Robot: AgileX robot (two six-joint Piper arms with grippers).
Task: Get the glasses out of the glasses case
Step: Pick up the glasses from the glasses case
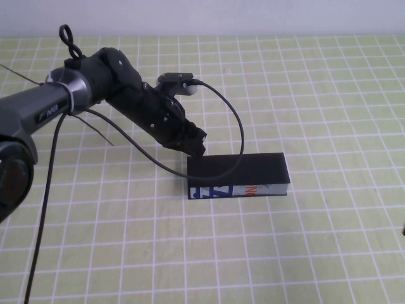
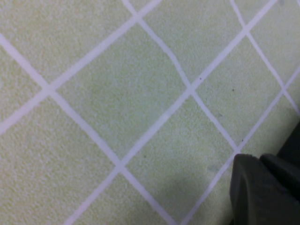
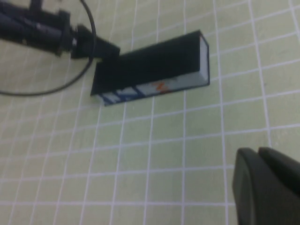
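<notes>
Green gridded mat [image 1: 316, 240], closed glasses case [image 1: 237, 175] at centre
Matte black, white printed front; left gripper [image 1: 195, 140] at its far left corner, fingers unreadable; right gripper [image 3: 267, 187] shut, empty, well apart; open mat around

surface: green gridded mat [image 1: 304, 253] | on it: closed glasses case [image 1: 237, 170]

There was one glasses case [image 1: 237, 175] on the checked mat [image 1: 316, 253]. Two grippers showed: the left gripper [image 1: 193, 142] by the case, the right gripper [image 3: 265, 187] well apart.
</notes>
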